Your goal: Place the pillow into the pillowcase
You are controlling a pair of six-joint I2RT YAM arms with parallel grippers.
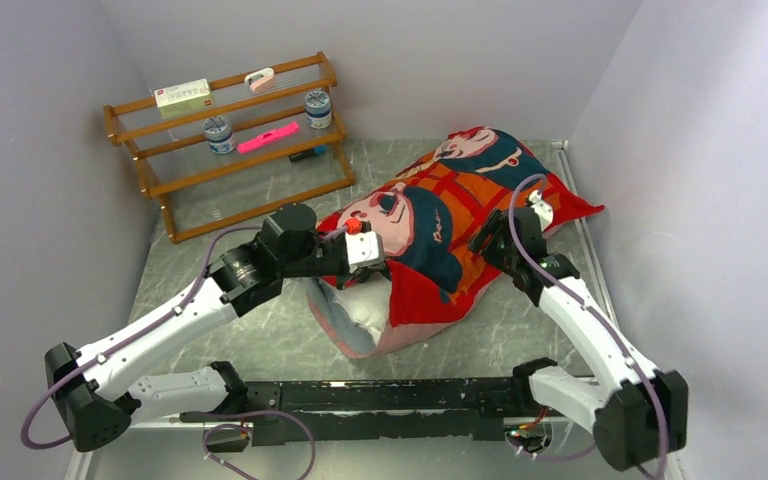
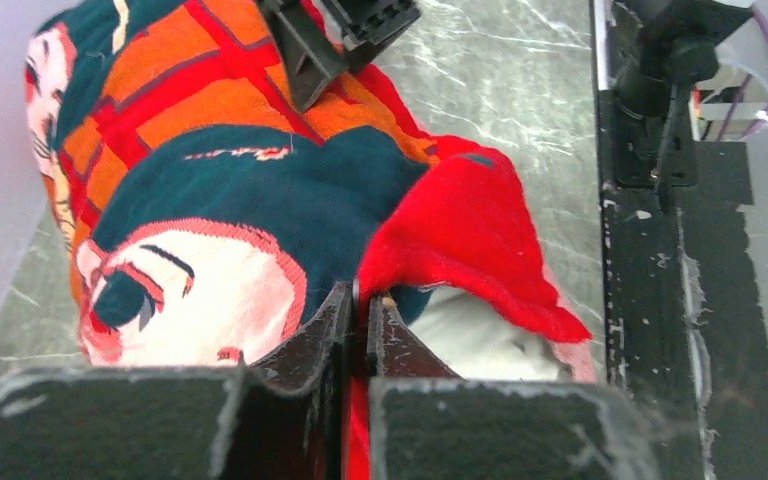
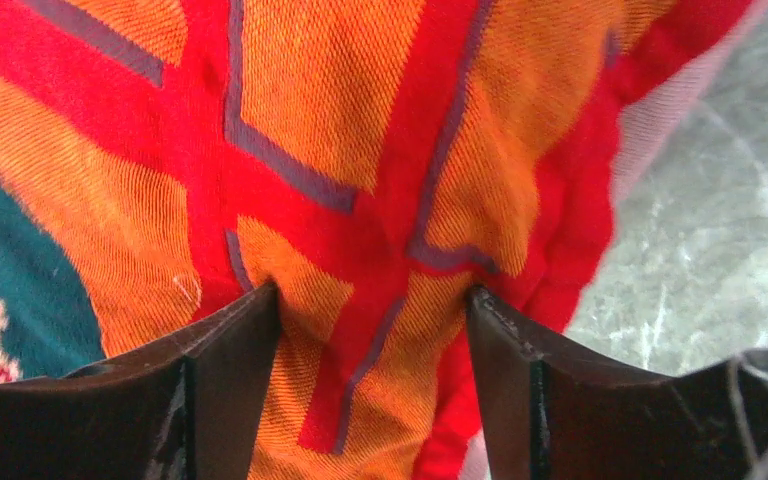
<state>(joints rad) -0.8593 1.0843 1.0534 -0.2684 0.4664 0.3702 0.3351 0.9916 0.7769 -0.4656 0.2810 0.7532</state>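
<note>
The red pillowcase (image 1: pixel 450 205) with teal-haired faces and an orange grid lies bulging on the table, most of the white pillow (image 1: pixel 365 310) inside it. The pillow's near end shows inside the case's open end, also seen in the left wrist view (image 2: pixel 480 335). My left gripper (image 1: pixel 385 262) is shut on the red hem of the pillowcase (image 2: pixel 450 230) at the opening. My right gripper (image 1: pixel 485 245) is open, its jaws pressed down on the orange and red fabric (image 3: pixel 360 200) at the case's right side.
A wooden rack (image 1: pixel 230 140) with jars, a pink item and a box stands at the back left. Grey walls close in the left, back and right. The black rail (image 1: pixel 380 400) of the arm bases runs along the near edge.
</note>
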